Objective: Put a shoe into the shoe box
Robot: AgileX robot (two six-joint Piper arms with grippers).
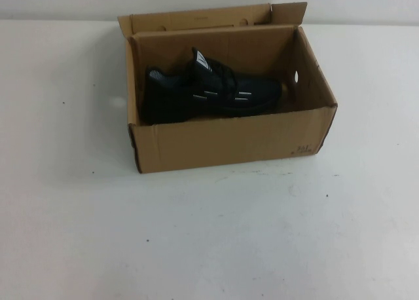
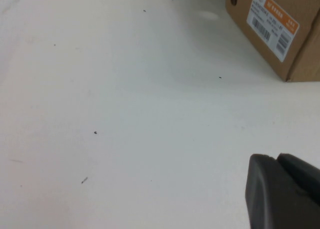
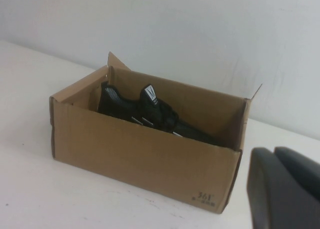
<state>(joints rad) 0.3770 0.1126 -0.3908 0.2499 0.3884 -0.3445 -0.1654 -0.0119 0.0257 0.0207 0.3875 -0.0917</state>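
Note:
The black knit shoe (image 1: 209,87) lies inside the open brown shoe box (image 1: 229,143) at the back middle of the table, toe toward the box's right end with the round hole. In the right wrist view the shoe (image 3: 150,111) shows over the near wall of the shoe box (image 3: 140,159). The left wrist view catches only an end of the shoe box (image 2: 280,29) with a white and orange label. My left gripper (image 2: 277,158) is shut and empty, low over bare table to the box's left. My right gripper (image 3: 274,151) is shut and empty, off the box's right front corner. Neither arm appears in the high view.
The white table (image 1: 209,234) spreads wide in front of the box and to both sides. A pale wall (image 3: 200,34) rises behind the box. The box's back flap (image 1: 196,18) is folded back.

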